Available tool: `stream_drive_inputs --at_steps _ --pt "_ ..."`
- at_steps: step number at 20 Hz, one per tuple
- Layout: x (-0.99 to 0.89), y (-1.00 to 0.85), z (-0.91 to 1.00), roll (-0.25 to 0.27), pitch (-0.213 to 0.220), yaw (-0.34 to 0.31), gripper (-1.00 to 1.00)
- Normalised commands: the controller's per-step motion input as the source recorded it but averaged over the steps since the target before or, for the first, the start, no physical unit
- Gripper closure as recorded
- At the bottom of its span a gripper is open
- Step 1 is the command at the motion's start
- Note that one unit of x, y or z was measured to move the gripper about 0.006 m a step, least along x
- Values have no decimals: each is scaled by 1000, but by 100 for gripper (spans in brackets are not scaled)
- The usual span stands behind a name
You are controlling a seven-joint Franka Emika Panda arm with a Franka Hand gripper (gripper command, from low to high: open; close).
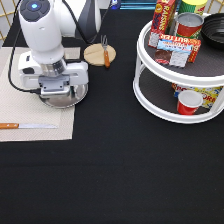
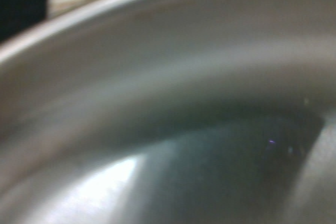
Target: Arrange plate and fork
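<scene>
The silver plate (image 1: 67, 101) lies on the beige placemat (image 1: 20, 107) at the exterior view's left. Most of it is hidden under my gripper (image 1: 54, 93), which is down right on top of it. The plate's shiny inner surface (image 2: 165, 125) fills the wrist view from very close. The fork (image 1: 105, 51), with a brown-orange handle, lies across the round wooden coaster (image 1: 96, 55) above and to the right of the plate, off the placemat.
A wooden-handled knife (image 1: 27, 126) lies on the placemat near its bottom edge. A white two-tier turntable (image 1: 150, 95) at the right holds cans, boxes, a black bowl (image 1: 215, 30) and a red cup (image 1: 189, 102). The tabletop is black cloth.
</scene>
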Motion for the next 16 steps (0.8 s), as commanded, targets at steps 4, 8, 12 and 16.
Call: stream_drive_inputs --at_steps 4,8,12,16 --pt "394 -741 0 37 0 -13 -100" --pt "279 -801 1 37 0 -2 -100" --pt "155 -853 31 35 0 0 -100" --pt "41 -897 28 33 0 0 -100"
